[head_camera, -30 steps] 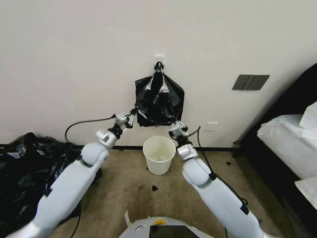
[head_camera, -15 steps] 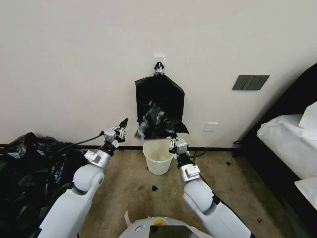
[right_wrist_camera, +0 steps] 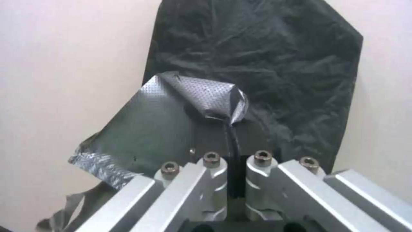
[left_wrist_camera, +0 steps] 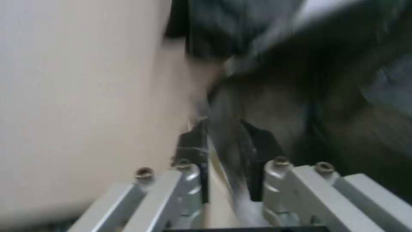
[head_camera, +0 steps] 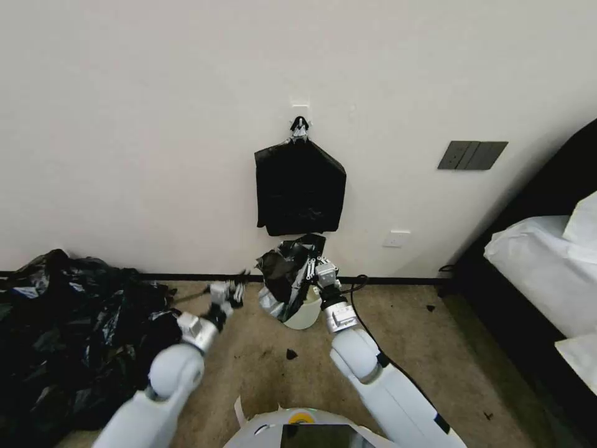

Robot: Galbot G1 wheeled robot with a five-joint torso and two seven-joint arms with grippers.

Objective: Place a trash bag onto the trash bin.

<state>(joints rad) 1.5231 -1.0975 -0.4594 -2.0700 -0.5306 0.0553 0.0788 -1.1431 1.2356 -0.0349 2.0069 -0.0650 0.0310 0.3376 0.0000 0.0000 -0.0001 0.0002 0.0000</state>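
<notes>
I'm facing a plain cream wall (head_camera: 155, 124) over a tan carpet (head_camera: 261, 348), with a flat black bundle (head_camera: 300, 186) hanging from a wall clip (head_camera: 300, 128) at about 12 o'clock from the bin, a heap of black bags (head_camera: 68, 330) on the floor at 9 o'clock, a dark switch plate (head_camera: 471, 155) up at 2 o'clock and bedding (head_camera: 547, 274) at 3 o'clock. In the head view the trash bin (head_camera: 305, 314) stands on the carpet against the wall, mostly covered by the trash bag (head_camera: 285, 277), which hangs crumpled from my right gripper in front of the bin. My right gripper (head_camera: 315, 269) is in the air well above the bin's rim at roughly 1 o'clock, its fingers together on the bag's edge. My left gripper (head_camera: 235, 287) is well up in the air at the bin's 9 o'clock, just beside the bag. In the left wrist view the left gripper (left_wrist_camera: 227, 141) is heavily blurred; a pale strip of film runs between its dark fingers (left_wrist_camera: 194, 143), and they are slightly apart, with dark bag (left_wrist_camera: 326, 90) plastic spread beyond. In the right wrist view the right gripper (right_wrist_camera: 234, 138) has its fingers closed on a thin fold of the trash bag (right_wrist_camera: 172, 116), the textured film curling over above them, and the hanging bundle (right_wrist_camera: 275, 64) lies flat on the wall behind.
</notes>
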